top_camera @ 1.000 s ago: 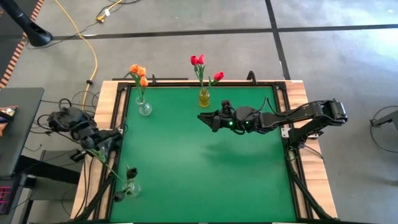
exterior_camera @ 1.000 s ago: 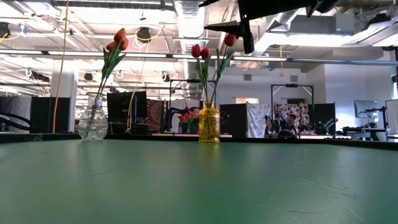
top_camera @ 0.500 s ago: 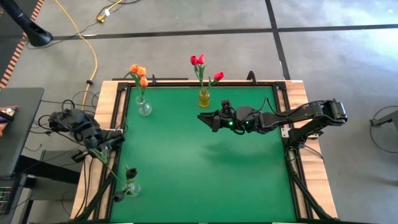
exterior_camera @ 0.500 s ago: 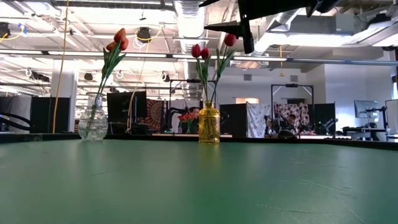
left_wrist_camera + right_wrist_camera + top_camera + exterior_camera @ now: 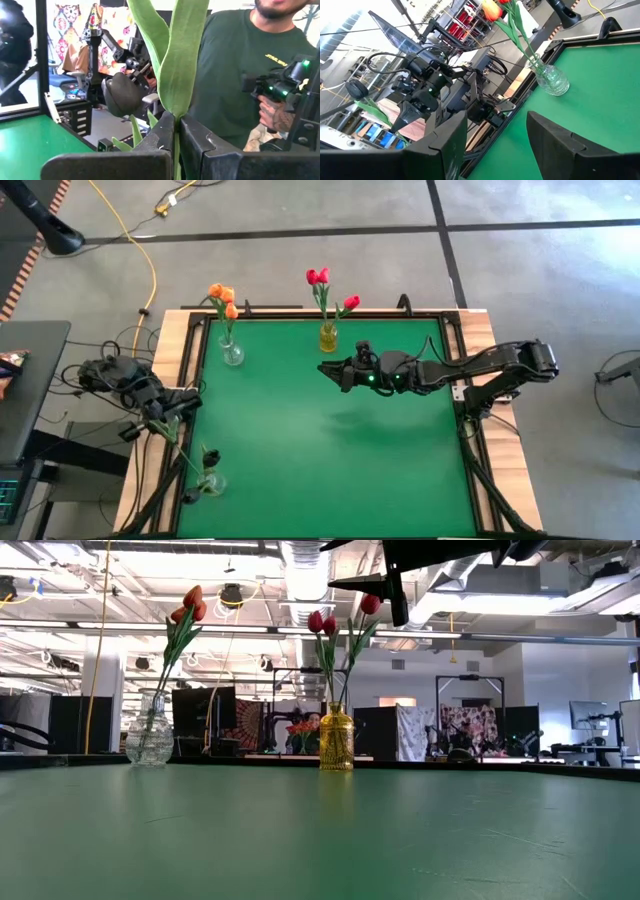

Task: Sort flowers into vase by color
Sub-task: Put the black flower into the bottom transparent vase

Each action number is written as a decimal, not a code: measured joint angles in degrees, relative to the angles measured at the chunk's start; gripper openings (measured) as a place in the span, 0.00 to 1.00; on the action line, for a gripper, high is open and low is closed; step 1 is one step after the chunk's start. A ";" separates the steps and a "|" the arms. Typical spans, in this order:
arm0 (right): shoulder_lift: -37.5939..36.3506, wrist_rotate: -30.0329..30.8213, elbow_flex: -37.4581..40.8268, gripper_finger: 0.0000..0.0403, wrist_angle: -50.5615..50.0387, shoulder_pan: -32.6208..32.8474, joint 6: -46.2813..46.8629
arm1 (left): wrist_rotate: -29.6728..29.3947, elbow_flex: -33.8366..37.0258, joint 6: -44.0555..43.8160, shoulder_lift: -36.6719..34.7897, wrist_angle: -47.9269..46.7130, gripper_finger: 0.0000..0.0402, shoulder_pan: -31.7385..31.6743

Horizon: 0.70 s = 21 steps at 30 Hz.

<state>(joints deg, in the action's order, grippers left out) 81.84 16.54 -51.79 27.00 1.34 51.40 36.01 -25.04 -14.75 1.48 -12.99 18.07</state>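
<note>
My left gripper (image 5: 160, 418) sits at the table's left edge, shut on a near-black tulip (image 5: 121, 95). Its green stem (image 5: 180, 448) slants toward a clear vase (image 5: 212, 483) at the near left corner, where dark heads (image 5: 210, 457) show. I cannot tell whether the stem reaches into that vase. Orange tulips (image 5: 222, 295) stand in a clear vase (image 5: 232, 353) at the far left. Red tulips (image 5: 318, 277) stand in a yellow vase (image 5: 328, 337) at the far middle. My right gripper (image 5: 325, 370) hovers open above the table, just nearside of the yellow vase. My left gripper pinches the tulip's green stem and leaf base (image 5: 176, 131) between its two fingers (image 5: 197, 142). The leaf and the dark head stand out beyond the fingertips. The flower is lifted off the table where it is held; its lower end cannot be seen.
A person in a dark green shirt (image 5: 235, 60) stands beyond the table's near side, close to my left arm. Cables and a yellow cord (image 5: 150, 270) lie on the floor. Open green tabletop (image 5: 330, 460) stretches between the vases.
My left gripper has shifted a little to the right, staying shut on the stem. The right arm has kept still.
</note>
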 joint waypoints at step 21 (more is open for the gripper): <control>0.00 -0.13 0.00 0.57 0.00 -1.11 -0.43 | 2.11 0.02 1.92 6.38 -1.16 0.00 0.00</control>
<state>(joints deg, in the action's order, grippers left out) 81.84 16.41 -51.79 27.00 0.24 50.97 38.12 -25.02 -12.82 7.86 -14.15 18.07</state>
